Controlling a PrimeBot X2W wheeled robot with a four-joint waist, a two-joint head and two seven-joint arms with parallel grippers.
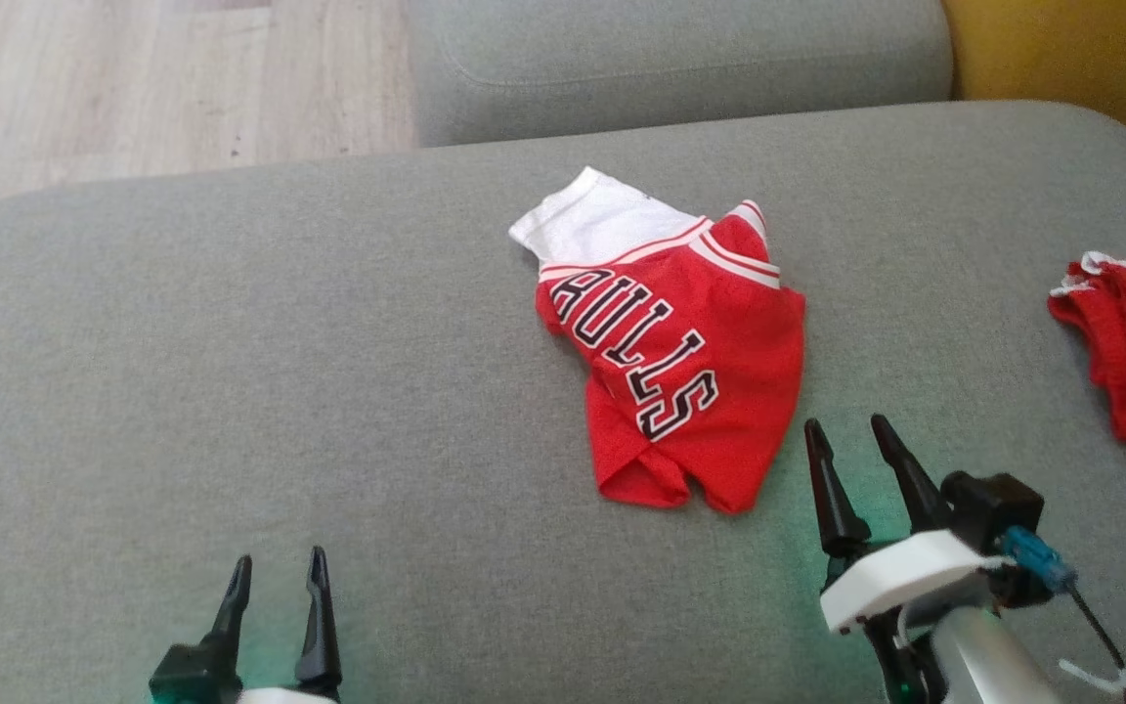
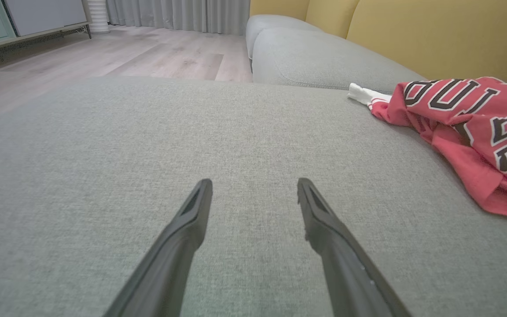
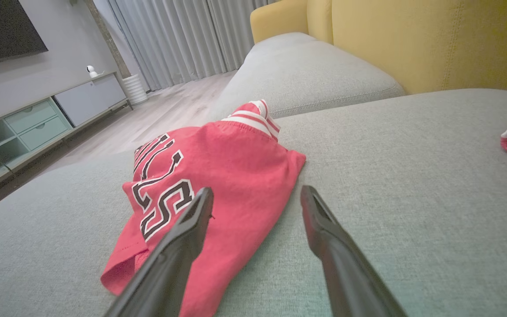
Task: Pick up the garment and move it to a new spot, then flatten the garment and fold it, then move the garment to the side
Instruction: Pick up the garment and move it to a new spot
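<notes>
A crumpled red-and-white jersey garment (image 1: 680, 362) lies on the grey fabric cushion (image 1: 231, 391) — untouched. The left gripper (image 1: 280, 555) and right gripper (image 1: 846, 420) gape empty.

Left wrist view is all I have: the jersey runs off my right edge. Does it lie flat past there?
Observer: No. The jersey is crumpled, with striped trim folded over at its far right corner.
Operator: Where is the right gripper?
Observer: The right gripper is open and holds nothing. It sits just right of the jersey's near hem.
Operator: Anything else nearby?
Observer: A second red garment lies bunched further right, apart from the jersey.
</notes>
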